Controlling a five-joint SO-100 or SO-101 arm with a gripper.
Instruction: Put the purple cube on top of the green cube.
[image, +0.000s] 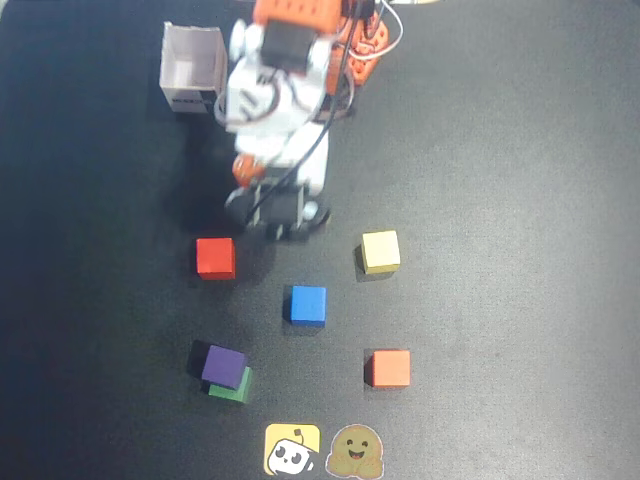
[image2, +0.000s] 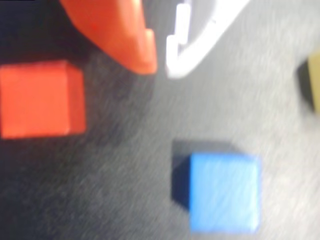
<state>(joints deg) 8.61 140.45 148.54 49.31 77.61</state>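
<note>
In the overhead view the purple cube (image: 224, 365) rests on top of the green cube (image: 233, 391), slightly offset, so only the green cube's lower right edge shows. My gripper (image: 283, 226) hangs well above and to the right of that stack, between the red and yellow cubes. The wrist view shows my gripper (image2: 160, 69) with its orange finger (image2: 120, 30) and white finger (image2: 192, 40) almost tip to tip, shut with nothing between them. Neither the purple nor the green cube appears in the wrist view.
A red cube (image: 215, 258) (image2: 40, 99), a blue cube (image: 307, 304) (image2: 224, 192), a yellow cube (image: 380, 251) and an orange cube (image: 388, 368) lie on the black mat. A white open box (image: 192, 68) stands by the arm's base. Two stickers (image: 320, 450) lie at the front edge.
</note>
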